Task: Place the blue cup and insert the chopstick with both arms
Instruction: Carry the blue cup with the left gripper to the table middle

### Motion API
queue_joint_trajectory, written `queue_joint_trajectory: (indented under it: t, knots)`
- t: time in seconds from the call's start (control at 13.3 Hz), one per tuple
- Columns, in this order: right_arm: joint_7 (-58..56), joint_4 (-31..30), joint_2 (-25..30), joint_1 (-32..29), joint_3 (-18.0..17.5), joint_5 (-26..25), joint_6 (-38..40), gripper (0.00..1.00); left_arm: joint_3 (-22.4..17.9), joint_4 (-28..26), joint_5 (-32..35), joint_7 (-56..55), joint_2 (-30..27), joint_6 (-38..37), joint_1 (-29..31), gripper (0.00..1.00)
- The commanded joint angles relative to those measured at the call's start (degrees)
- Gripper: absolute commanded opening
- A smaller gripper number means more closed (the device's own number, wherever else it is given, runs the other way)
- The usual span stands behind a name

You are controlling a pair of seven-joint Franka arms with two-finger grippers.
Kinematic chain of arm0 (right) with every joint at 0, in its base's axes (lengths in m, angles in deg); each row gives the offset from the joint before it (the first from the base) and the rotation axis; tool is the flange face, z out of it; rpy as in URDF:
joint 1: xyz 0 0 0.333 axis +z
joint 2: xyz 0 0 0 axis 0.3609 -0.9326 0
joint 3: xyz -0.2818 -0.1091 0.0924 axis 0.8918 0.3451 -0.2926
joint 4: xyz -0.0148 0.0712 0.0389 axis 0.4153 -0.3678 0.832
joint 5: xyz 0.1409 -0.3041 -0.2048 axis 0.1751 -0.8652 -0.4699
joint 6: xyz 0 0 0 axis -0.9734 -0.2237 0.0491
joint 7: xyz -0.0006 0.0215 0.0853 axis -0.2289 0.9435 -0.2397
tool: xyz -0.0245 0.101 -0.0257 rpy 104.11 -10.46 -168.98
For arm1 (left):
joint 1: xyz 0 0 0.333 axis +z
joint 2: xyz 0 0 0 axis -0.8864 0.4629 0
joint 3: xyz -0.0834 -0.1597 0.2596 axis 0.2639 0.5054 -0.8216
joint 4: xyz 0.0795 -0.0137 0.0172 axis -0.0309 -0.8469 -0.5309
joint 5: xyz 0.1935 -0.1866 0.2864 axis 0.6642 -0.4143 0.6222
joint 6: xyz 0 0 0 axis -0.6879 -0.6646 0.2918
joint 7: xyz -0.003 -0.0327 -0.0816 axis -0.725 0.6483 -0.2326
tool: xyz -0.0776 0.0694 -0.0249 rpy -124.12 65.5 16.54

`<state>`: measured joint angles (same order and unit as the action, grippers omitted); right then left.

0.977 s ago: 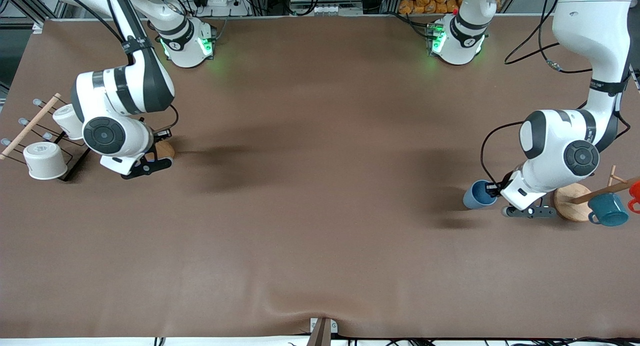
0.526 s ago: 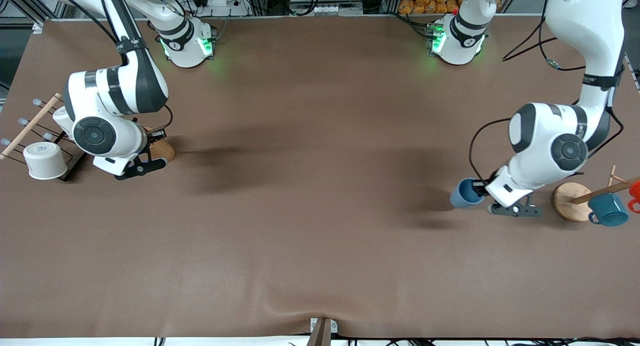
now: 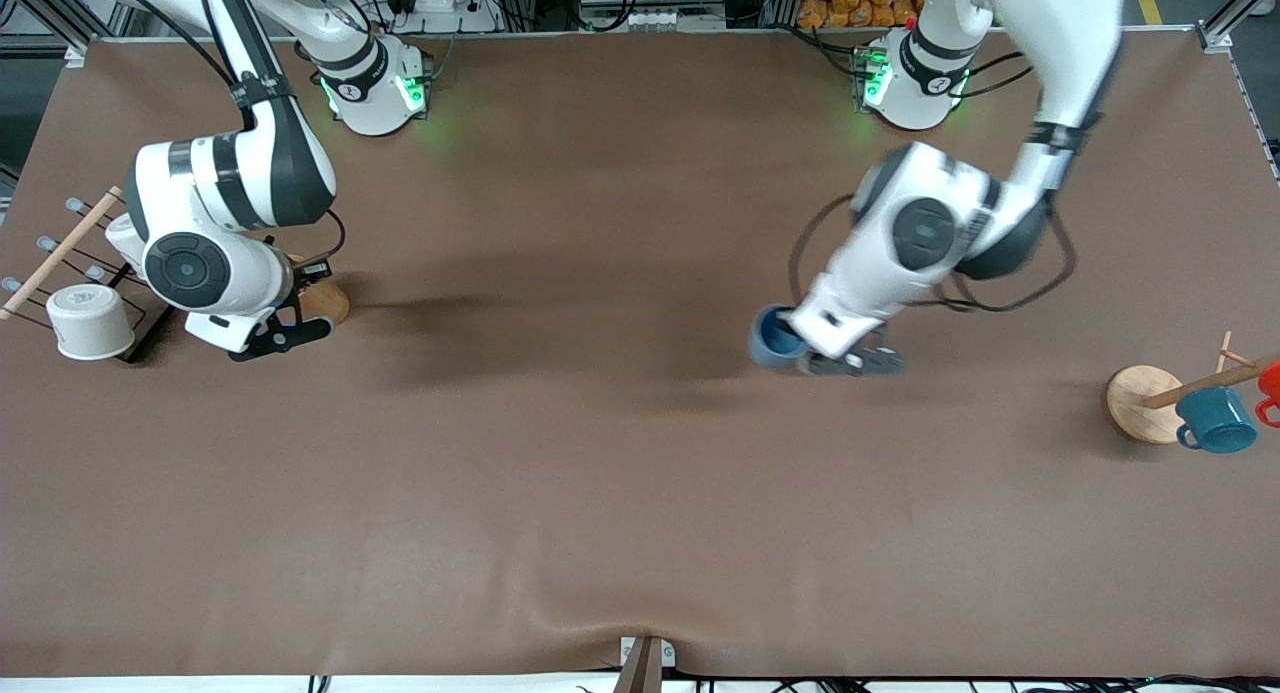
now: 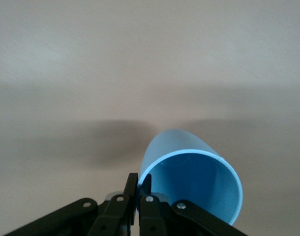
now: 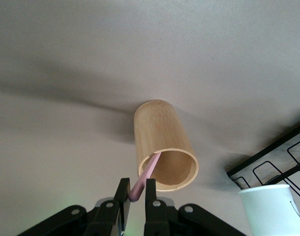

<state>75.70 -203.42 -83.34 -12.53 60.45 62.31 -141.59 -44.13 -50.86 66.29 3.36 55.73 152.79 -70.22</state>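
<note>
The light-blue cup [image 3: 773,336] hangs tilted in my left gripper [image 3: 795,343], over the middle of the table; the gripper is shut on its rim. In the left wrist view the cup [image 4: 196,184] opens toward the camera, with the rim pinched in the left gripper [image 4: 139,184]. My right gripper [image 3: 300,321] is at the right arm's end of the table, over a bamboo holder [image 3: 326,301]. In the right wrist view the right gripper [image 5: 136,189] is closing on the top of the pink chopstick [image 5: 146,178], which leans out of the bamboo holder [image 5: 162,142].
A wire rack [image 3: 60,263] with white cups [image 3: 90,321] stands at the right arm's end. A mug tree with a round wooden base [image 3: 1140,403], a teal mug [image 3: 1215,420] and a red mug [image 3: 1270,388] stands at the left arm's end.
My left arm has carried the blue cup from beside the mug tree toward the middle of the table. My right arm shifted slightly a second ago, then stayed still.
</note>
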Motion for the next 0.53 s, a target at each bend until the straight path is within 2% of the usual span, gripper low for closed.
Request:
queue_joint_trajectory:
  t: [0.0, 0.45]
  knots:
    - [-0.7, -0.8, 1.6, -0.5, -0.3, -1.0, 0.1, 0.17, -0.6, 2.8, 1.7, -10.0, 2.6, 0.5, -6.3, 0.0]
    - [-0.7, 0.2, 1.7, -0.5, -0.3, -1.0, 1.6, 0.15, -0.6, 2.1, 8.4, -30.1, 4.8, 4.5, -18.1, 0.0]
